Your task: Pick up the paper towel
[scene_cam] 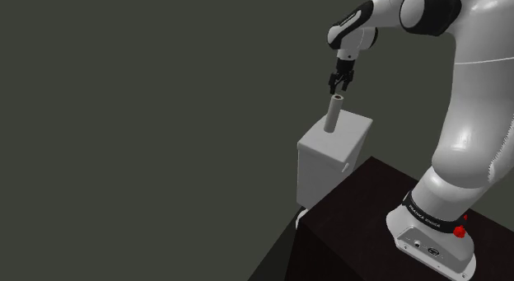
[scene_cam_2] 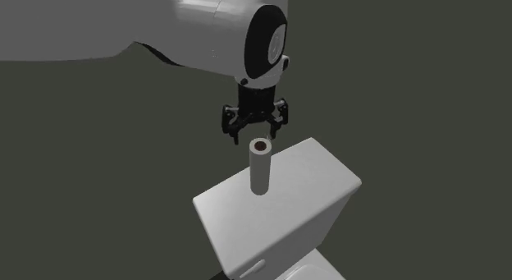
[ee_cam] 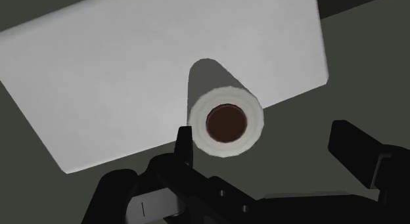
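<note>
Open air all around the upright paper towel roll (scene_cam_2: 260, 170) on the cistern lid (scene_cam_2: 322, 175)

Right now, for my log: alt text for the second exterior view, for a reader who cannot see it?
A black tool hangs open just above an upright white paper towel roll, not touching it. The roll stands on the lid of a white toilet tank; the white arm enters from the upper left.

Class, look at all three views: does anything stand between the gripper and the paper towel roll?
Nothing visible does. The open gripper hangs above the upright paper towel roll on the white tank lid, with bare space between them.
</note>
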Controlling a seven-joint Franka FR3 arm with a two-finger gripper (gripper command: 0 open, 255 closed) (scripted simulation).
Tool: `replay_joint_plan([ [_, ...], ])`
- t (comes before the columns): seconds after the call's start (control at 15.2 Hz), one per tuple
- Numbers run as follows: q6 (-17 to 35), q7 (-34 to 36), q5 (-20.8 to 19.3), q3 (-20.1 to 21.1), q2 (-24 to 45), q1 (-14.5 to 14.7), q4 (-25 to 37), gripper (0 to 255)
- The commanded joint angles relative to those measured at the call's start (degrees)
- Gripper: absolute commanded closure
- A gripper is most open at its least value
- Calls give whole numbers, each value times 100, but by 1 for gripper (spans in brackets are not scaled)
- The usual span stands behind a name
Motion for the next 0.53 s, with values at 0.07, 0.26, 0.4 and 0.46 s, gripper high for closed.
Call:
replay_joint_plan([
  [0.07,-54,-256,292,126,662,-277,636,0],
  [0.26,120,-295,351,167,775,-301,565,0],
  [0.4,233,-323,393,193,854,-316,525,0],
  [0.46,289,-337,415,207,895,-324,507,0],
])
